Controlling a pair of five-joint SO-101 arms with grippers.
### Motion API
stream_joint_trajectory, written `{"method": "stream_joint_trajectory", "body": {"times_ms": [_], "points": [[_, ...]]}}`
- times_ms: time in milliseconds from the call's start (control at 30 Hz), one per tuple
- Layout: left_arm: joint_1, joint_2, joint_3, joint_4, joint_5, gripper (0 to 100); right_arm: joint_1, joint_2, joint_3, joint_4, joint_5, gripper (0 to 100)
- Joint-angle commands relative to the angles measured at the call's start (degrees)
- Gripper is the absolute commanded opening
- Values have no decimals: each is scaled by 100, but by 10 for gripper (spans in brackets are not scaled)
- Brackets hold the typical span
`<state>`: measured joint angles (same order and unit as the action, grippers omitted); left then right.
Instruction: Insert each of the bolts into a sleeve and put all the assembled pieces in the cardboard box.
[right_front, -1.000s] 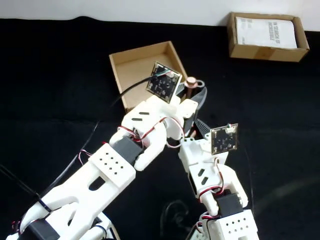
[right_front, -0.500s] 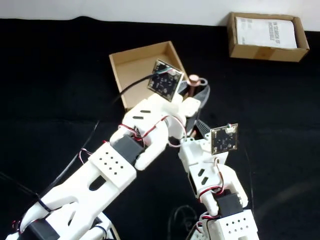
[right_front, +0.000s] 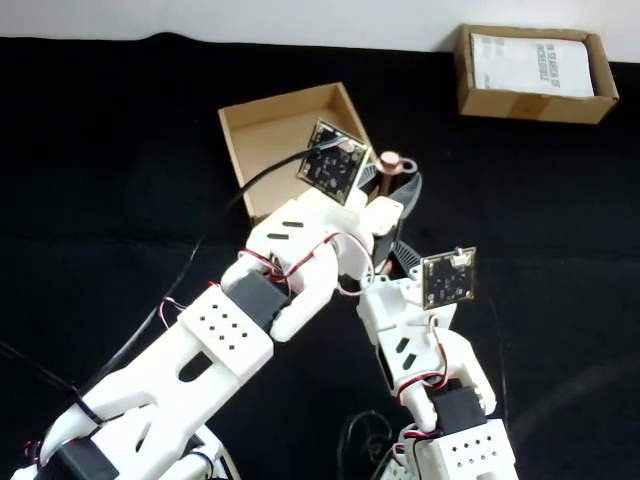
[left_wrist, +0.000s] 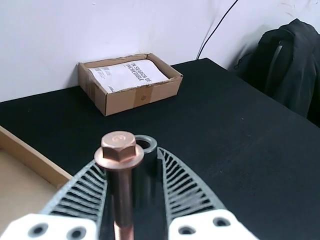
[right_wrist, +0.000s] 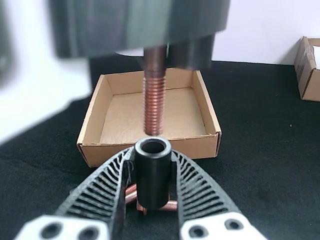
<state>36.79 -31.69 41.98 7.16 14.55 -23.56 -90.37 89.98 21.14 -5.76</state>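
Aligning Bolt and Sleeve Above a Black Table

Backed by a white wall (right_front: 300, 15), the black tabletop (right_front: 100, 150) carries the open cardboard box (right_front: 270, 130) at left, just beside the arms. The left gripper (left_wrist: 131, 162) clamps a copper bolt (left_wrist: 119, 150), its threads just above the mouth of the black sleeve (right_wrist: 152, 182) pinched by the right gripper (right_wrist: 152, 160). Far right, a second box (right_front: 535, 75) holds a printed sheet; a dark bag (left_wrist: 290, 55) sits beyond the table.
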Motion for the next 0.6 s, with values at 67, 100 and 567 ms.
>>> {"method": "stream_joint_trajectory", "body": {"times_ms": [67,100,567], "points": [[13,-31,13,-18,53,9,84,-22,-321,-31,53,8],[13,-31,22,-18,53,9,84,-22,-330,-31,53,8],[-40,-31,479,-378,44,9,84,-40,-365,-13,53,8]]}}
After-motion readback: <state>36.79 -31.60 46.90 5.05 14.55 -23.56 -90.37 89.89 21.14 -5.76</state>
